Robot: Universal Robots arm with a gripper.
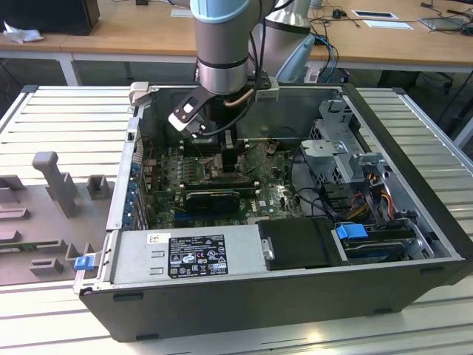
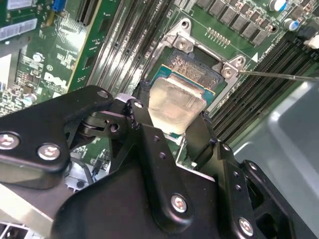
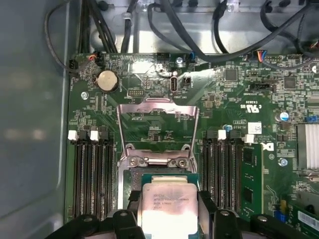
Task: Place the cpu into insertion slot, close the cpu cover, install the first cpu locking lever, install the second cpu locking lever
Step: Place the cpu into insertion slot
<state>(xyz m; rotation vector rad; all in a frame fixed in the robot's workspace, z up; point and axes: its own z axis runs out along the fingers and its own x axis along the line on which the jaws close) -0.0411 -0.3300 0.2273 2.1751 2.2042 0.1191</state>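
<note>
Silver-grey metal is catching the light where the chip (image 3: pixel 167 206) is sitting between the two black fingers (image 3: pixel 133 205). They are pinching it by opposite edges, so its flat top is staying level and its underside is going untouched. In the second wrist view the chip (image 2: pixel 177 99) is hanging low over the socket (image 2: pixel 195 69) and overlapping it only in part. A strip of the gold contact field is showing beyond its far edge, and I cannot tell whether the two are touching.

The cover (image 3: pixel 157 105) is standing swung back on its hinge, leaving the socket open from above. A thin wire lever (image 2: pixel 279 76) is lying out to the side, so nothing is clamping down. By my reading the first step is under way and not finished.

In the exterior view the arm (image 1: pixel 222 44) is reaching straight down into an open computer case (image 1: pixel 295 296) lying on its side, which is giving clear access to the green board (image 3: pixel 99 119). The case is resting on a ribbed grey desk (image 1: pixel 66 118), and wooden desks (image 1: pixel 118 37) are lining the room behind.
</note>
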